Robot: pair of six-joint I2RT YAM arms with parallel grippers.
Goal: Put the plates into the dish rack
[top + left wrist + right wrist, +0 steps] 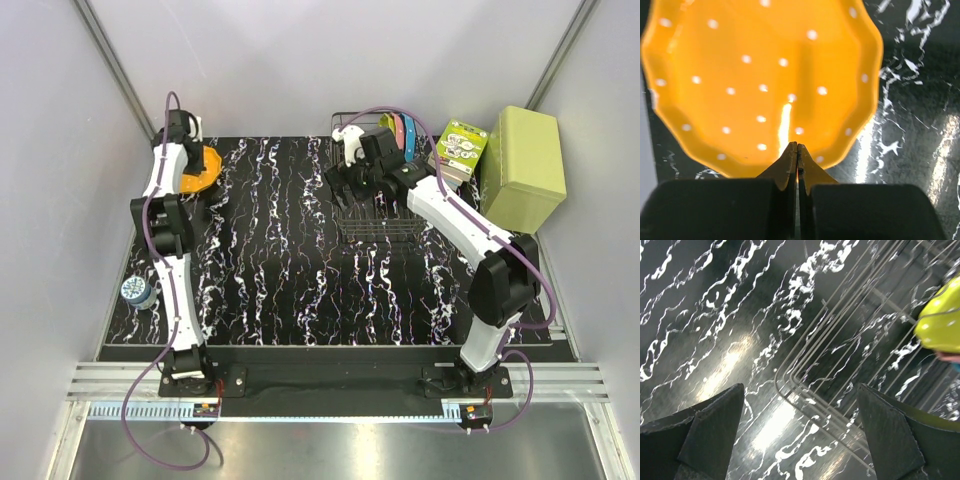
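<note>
- A black counter [290, 270] veined with white fills the work cell, with the two arms bolted at its near edge.
- The right arm reaches over the counter's far right part. Its right tool [800, 390] stands with its fingers wide apart and nothing between them, over the near left corner of the dish rack.
- The left arm stretches to the far left corner. The fingers of the left tool [797, 147] are pressed together, their tips at the near rim of the orange plate. The wrist view shows the plate's face rather than its edge, so a grip on it cannot be made out.
- A light green box [525, 165] stands at the far right, beyond the rack.
- The dish rack [380, 228], a black wire basket, sits on the far right part of the counter, partly hidden by the right arm.
- The orange plate [760, 85], scalloped and dotted white, is at the far left of the counter, well apart from the rack. Whether it lies flat cannot be told.
- Three plates stand on edge at the rack's far end, side by side: a yellow-green plate [386, 124], a pink plate [398, 128] and a blue plate [410, 135].
- A green packet [460, 148] with white circles lies between the rack and the box.
- A small dotted cup [137, 291] stands at the counter's left edge, beside the left arm.
</note>
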